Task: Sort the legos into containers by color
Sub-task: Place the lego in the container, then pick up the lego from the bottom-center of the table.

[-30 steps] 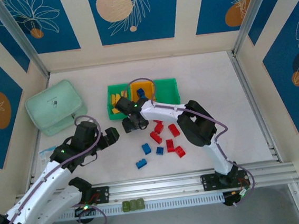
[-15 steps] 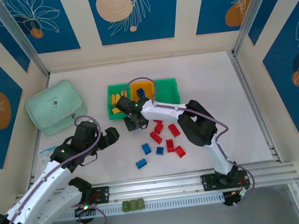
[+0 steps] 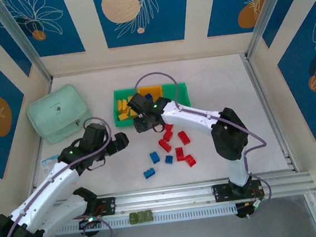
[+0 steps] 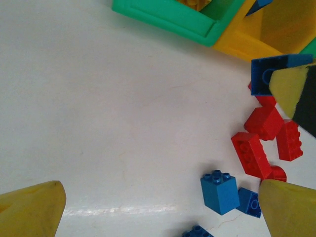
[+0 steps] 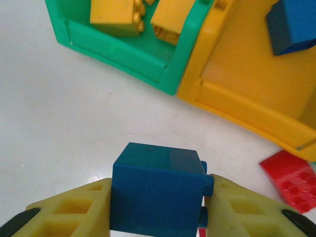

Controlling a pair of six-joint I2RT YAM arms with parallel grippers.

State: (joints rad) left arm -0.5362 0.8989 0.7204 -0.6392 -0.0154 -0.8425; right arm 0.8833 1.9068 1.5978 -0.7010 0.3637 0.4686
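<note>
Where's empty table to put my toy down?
Bare table lies behind the bins, and between the bins and the right rail. Crowded: in front of the bins, with loose bricks, the left gripper and the right gripper holding a blue brick.

my right pincer (image 5: 158, 200): jaws pull in, now clamped on a blue brick (image 5: 157, 187) | spot: moves up to the front edge of the green bin (image 5: 123, 54) and orange bin (image 5: 237, 94) | my right elbow (image 3: 227, 137): swings out right | my left arm (image 3: 52, 182): nudges forward a tad
</note>
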